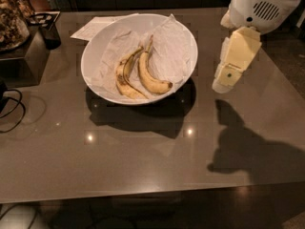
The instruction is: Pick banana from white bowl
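The white bowl (95, 51) sits on the grey table, lined with crumpled white paper. Two bananas lie in it side by side. The banana (150, 75) is the plumper, smoother one on the right, with a dark tip at its lower right end. The thinner brown-streaked banana (123, 75) lies to its left. My gripper (224, 82) hangs from the white arm at the upper right, to the right of the bowl and above the table, apart from the bowl's rim.
A sheet of paper (93, 27) lies behind the bowl. A dark cup (47, 32) and a dark box (26, 61) with a jar on it stand at the far left. Black cables (12, 106) lie at the left edge.
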Available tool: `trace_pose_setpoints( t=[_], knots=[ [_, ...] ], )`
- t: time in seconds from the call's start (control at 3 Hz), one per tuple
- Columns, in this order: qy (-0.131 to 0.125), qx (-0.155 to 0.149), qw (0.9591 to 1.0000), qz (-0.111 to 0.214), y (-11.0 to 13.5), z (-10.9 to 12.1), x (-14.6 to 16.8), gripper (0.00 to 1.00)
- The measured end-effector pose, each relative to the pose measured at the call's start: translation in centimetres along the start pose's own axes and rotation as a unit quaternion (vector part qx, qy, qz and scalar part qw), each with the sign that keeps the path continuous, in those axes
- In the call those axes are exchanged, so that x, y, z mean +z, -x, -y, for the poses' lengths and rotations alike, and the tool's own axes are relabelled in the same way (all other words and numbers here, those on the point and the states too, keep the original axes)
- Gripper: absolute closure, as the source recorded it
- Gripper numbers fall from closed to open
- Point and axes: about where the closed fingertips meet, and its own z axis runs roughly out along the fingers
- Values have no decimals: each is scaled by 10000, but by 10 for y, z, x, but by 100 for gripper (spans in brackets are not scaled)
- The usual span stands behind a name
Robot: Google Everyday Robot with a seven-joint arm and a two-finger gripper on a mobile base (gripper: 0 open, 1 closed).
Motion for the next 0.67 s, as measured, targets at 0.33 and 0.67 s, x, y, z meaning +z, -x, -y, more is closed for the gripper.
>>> trace_pose_setpoints(
  t=[0.33,0.67],
  knots=[
    [194,196,9993,236,31,-4,8,0],
    [246,438,9981,369,80,0,20,0]
  ],
)
